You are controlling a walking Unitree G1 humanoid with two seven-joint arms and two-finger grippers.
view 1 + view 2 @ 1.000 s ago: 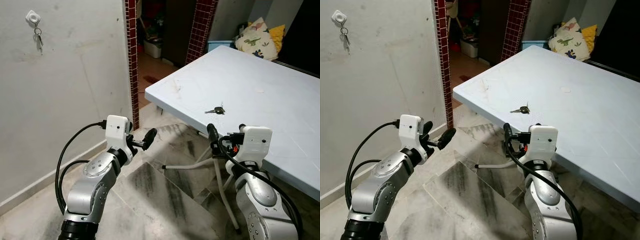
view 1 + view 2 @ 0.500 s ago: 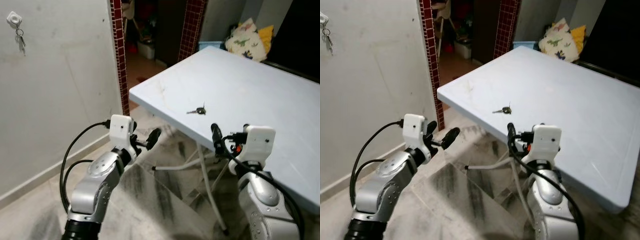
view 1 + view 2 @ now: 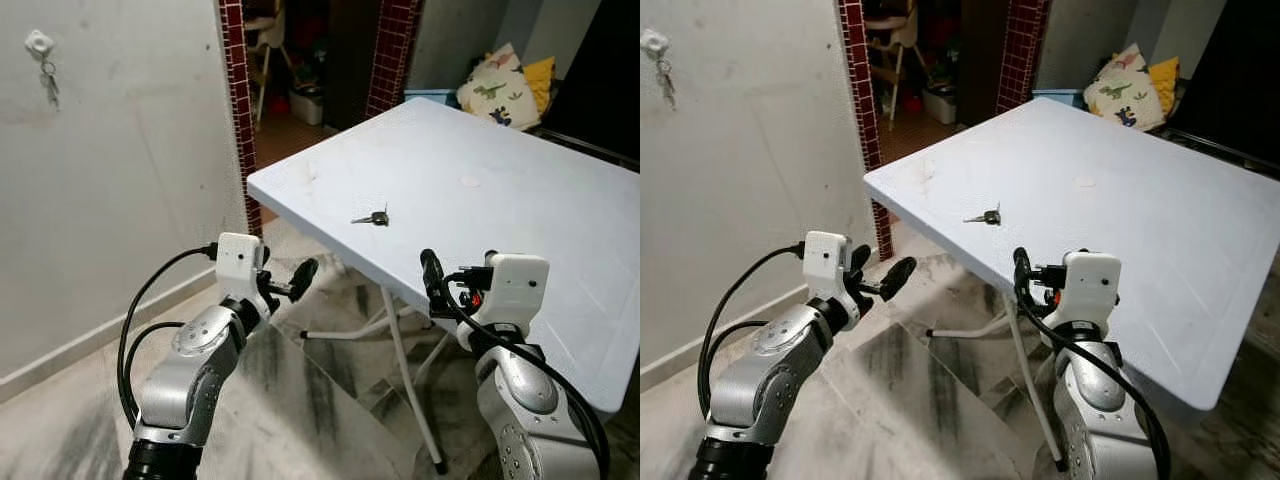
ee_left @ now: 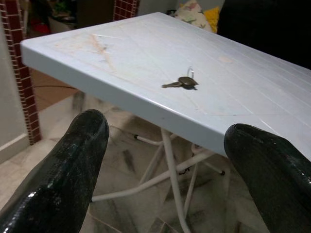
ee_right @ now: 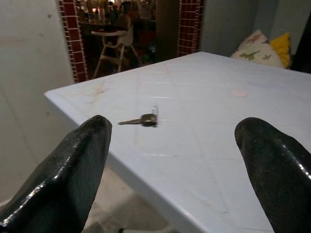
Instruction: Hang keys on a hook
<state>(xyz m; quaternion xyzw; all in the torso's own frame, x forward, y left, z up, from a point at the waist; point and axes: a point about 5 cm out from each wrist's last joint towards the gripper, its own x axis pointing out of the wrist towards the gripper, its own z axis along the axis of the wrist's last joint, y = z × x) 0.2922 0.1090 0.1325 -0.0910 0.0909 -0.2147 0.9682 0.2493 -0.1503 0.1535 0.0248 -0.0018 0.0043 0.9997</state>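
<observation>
While both claws were held out level, higher than the tabletop, the keys (image 3: 371,218) lay flat on the pale tabletop (image 3: 520,200), centre of the head view, near its front edge. The left claw (image 4: 165,160) gaped wide, holding nothing, short of that edge. The right claw (image 5: 180,160) was spread wide too, pointed at the keys. Upper left, a hook (image 3: 39,43) on the wall carried another set of keys (image 3: 48,82).
</observation>
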